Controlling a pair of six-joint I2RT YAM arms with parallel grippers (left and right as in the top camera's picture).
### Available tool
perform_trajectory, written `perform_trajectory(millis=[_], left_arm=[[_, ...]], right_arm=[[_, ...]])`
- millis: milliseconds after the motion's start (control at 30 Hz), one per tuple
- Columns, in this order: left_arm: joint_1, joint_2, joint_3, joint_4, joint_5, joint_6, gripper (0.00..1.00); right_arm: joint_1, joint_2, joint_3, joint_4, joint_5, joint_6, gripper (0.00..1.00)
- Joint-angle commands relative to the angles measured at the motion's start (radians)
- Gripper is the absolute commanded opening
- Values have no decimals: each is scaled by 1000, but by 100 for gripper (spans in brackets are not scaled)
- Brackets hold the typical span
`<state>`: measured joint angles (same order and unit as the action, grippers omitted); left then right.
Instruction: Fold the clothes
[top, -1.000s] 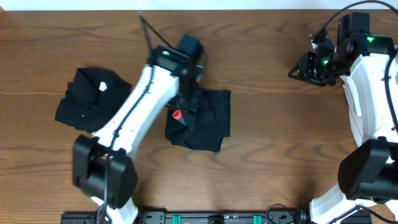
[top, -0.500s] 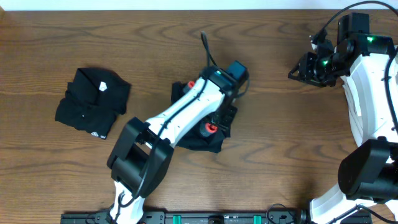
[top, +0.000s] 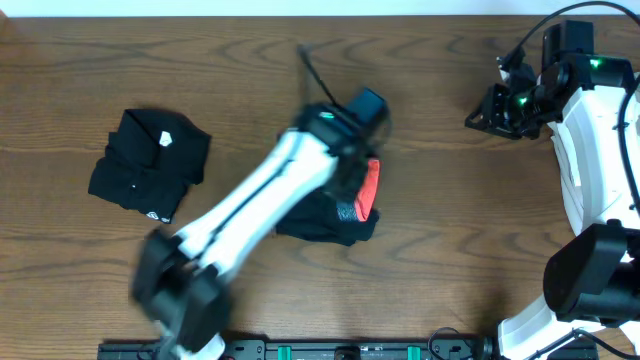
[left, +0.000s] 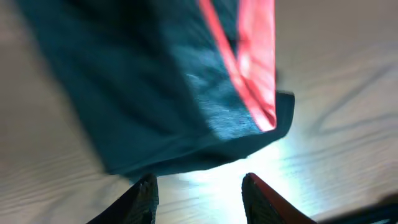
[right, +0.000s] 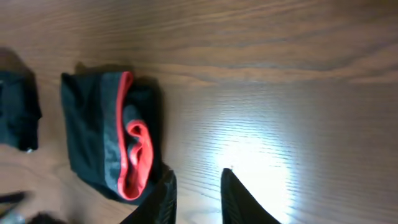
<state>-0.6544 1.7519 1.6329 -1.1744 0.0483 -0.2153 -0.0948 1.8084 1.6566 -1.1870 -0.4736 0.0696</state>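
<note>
Left fingers (left: 140, 199) spread empty by the folded trousers (top: 330, 225), right fingers (right: 239, 199) empty, slightly open, well away from them; white tag (top: 166, 139) print illegible.

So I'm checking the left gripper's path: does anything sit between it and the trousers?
Nothing visible does. In the left wrist view, the open left gripper faces the folded trousers, with only a strip of table between.

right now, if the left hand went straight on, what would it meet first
Probably the trousers; bare table shows between the open fingers of the left hand, so depth is unclear.
</note>
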Motion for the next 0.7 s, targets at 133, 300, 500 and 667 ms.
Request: perform_trajectory(millis=[133,300,500,667], left_arm=[[211,-190,4,-7,-109,-32,20],[332,-174,-22,-21,-1,-41,16],[398,-162,-100,-21,40,-42,35],[409,-144,-176,2,97,-40,38]], right_arm=[[204,-16,16,29,-136,-85,17],[414,26,7,115,-99,-42,13],[604,165,-20,152,-69,-18,10],[671,314,-24,87,109,90,2]])
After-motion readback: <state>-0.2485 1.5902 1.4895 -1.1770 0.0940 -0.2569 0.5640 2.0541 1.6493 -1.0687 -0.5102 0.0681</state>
